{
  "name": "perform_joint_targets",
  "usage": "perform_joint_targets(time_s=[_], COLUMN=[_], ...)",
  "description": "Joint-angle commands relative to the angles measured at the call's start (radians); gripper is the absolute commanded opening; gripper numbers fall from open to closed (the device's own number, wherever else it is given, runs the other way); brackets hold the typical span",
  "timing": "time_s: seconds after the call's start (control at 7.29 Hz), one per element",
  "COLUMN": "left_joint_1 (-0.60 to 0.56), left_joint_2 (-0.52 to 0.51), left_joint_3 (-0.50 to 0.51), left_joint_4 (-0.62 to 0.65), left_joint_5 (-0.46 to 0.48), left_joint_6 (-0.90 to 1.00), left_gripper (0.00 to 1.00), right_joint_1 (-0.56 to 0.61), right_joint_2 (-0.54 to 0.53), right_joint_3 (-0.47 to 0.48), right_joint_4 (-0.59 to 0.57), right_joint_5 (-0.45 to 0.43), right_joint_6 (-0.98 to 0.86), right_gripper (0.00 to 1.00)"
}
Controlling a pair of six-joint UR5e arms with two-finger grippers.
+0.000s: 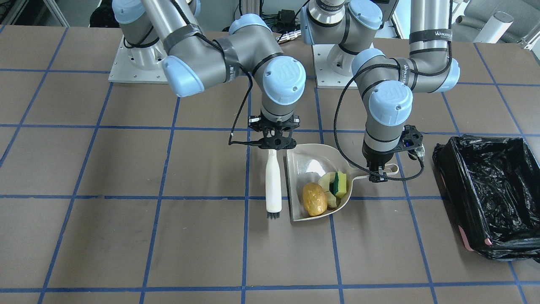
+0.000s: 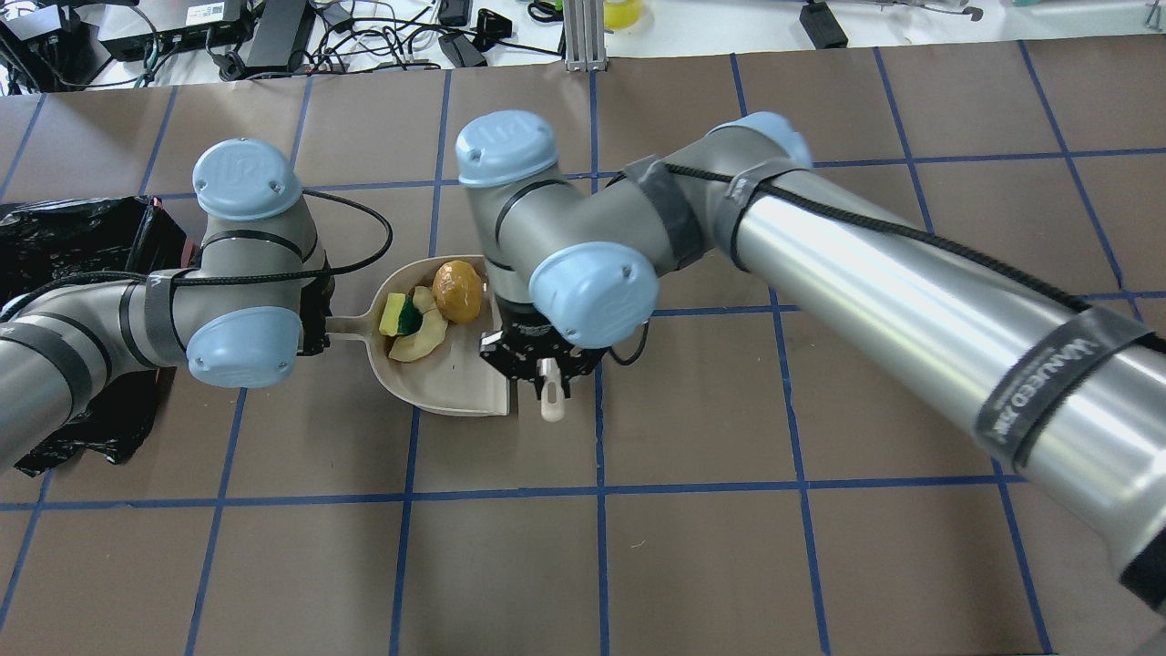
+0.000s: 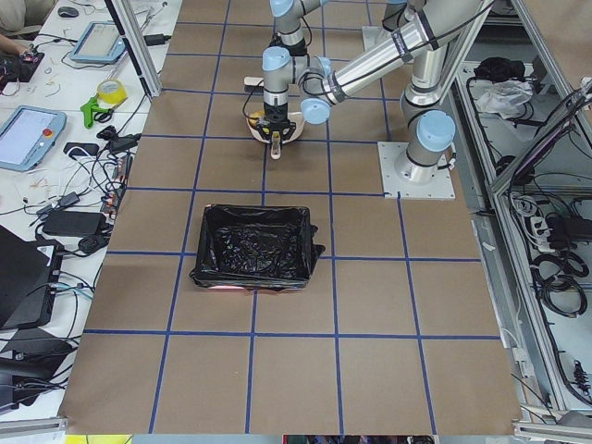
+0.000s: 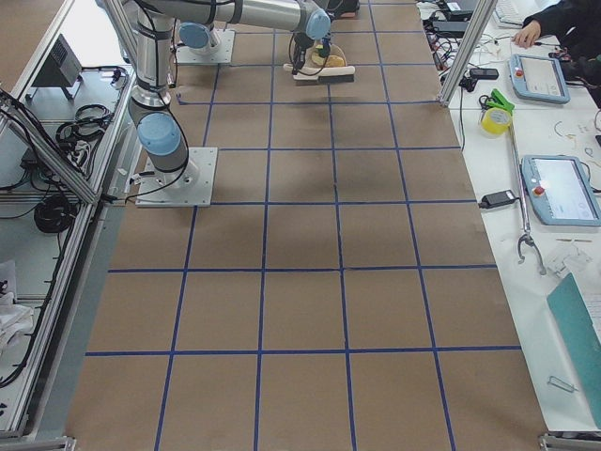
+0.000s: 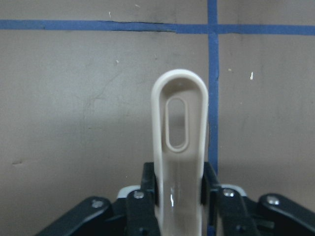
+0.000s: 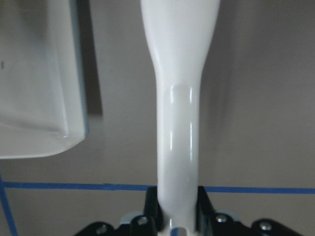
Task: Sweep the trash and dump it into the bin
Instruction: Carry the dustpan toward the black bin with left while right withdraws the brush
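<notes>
Brown table taped in blue grid; cable-strewn benches alongside. Trash, namely potato, ring slice and sponge, lying in dustpan. Left gripper clamped on dustpan handle, just beside trash. Right gripper clamped on brush. Bin well apart.

I see open counter strip between dustpan and bin, wide lane there. Bin top open. Brush lies just beside dustpan mouth, tight gap that side. Left claw pinching dustpan handle, wrist near bin corner.
</notes>
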Motion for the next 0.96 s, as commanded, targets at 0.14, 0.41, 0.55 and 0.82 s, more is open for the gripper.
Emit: perform_joint_targets(time_s=[0.14, 0.41, 0.55, 0.82], left_joint_1=[0.039, 0.127, 0.205, 0.366], left_joint_2=[0.017, 0.015, 0.014, 0.014], left_joint_3=[0.193, 0.305, 0.339, 0.397], left_joint_4=[-0.276, -0.358, -0.36, -0.37], left_joint_5=[-0.099, -0.096, -0.092, -0.087], left_joint_6=[0.014, 0.175, 0.296, 0.592], left_gripper=[0.0, 0.0, 0.0, 0.0], right_joint_1=[-0.309, -0.475, -0.536, -0.657], right_joint_2=[-0.026, -0.026, -0.02, 0.029], right_joint_3=[-0.006, -0.009, -0.015, -0.009], right_joint_4=[0.03, 0.029, 0.009, -0.068], right_joint_5=[-0.103, -0.159, -0.163, -0.195], right_joint_6=[-0.284, -0.404, -0.46, -0.602], right_gripper=[0.0, 0.0, 0.0, 0.0])
